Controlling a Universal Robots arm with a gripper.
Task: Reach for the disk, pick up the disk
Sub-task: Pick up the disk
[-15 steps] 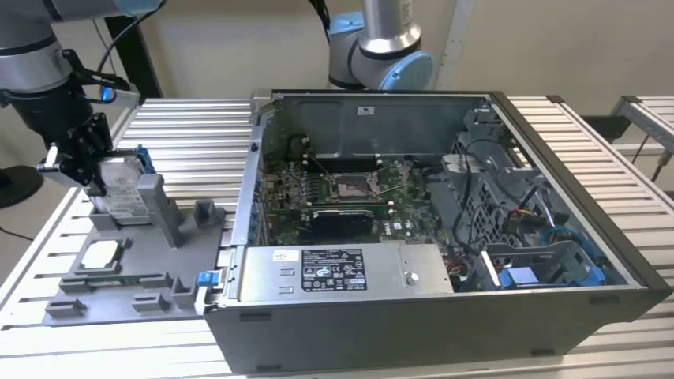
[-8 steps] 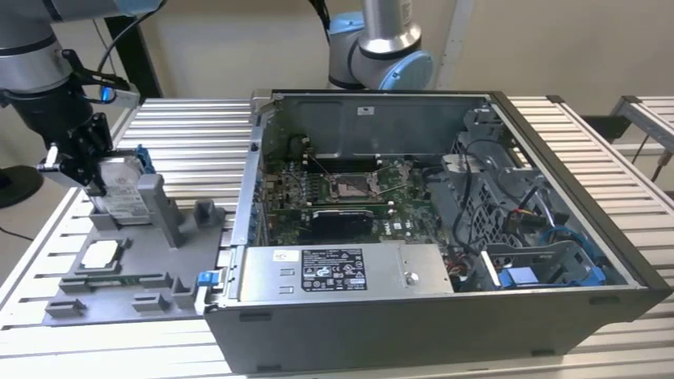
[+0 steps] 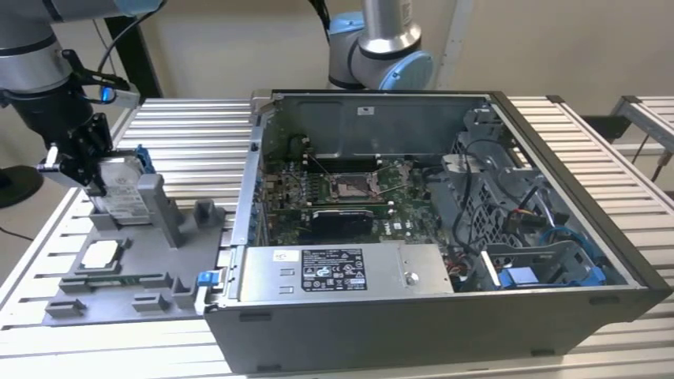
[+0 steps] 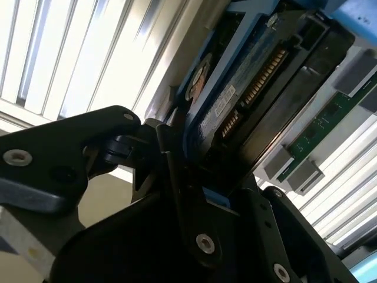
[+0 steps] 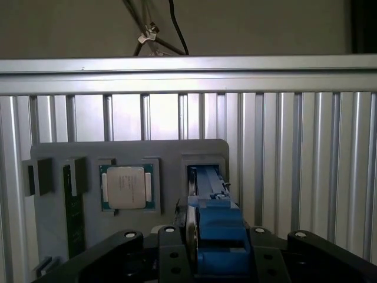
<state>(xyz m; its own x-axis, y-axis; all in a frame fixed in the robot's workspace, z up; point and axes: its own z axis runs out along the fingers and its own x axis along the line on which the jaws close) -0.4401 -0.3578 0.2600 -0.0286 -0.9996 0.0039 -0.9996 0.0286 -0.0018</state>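
Closest to the lens in the exterior view is the big dark grey metal computer case (image 3: 421, 332), side panel off, parked in the middle of the slatted aluminium table (image 3: 189, 118). Just beside it, toward the table's edge on the exterior view's left, lies a flat grey plastic fixture tray (image 3: 158, 257), with a small white-topped square chip (image 3: 102, 253) sitting in one of its pockets. Further back, at the tray's far corner, the disk (image 3: 125, 191), a silver-grey metal hard drive with a white label and blue plastic carrier rails, stands on edge in an upright slot. The black gripper (image 3: 98, 170) sits over its upper end. In the second wrist view the black fingers (image 4: 177, 183) are on either side of the blue rail and look pressed shut against the drive, so I'd call it gripped. The reach looks done to me and we're at the grasp part of the pickup. The disk's lower end looks seated in the slot, not yet lifted. Getting it out would, I reckon, call for a straight pull along the slot so the rails don't snag on the tray's walls. Way at the back, a silver and blue robot arm column (image 3: 380, 47) stands by the table's far edge.
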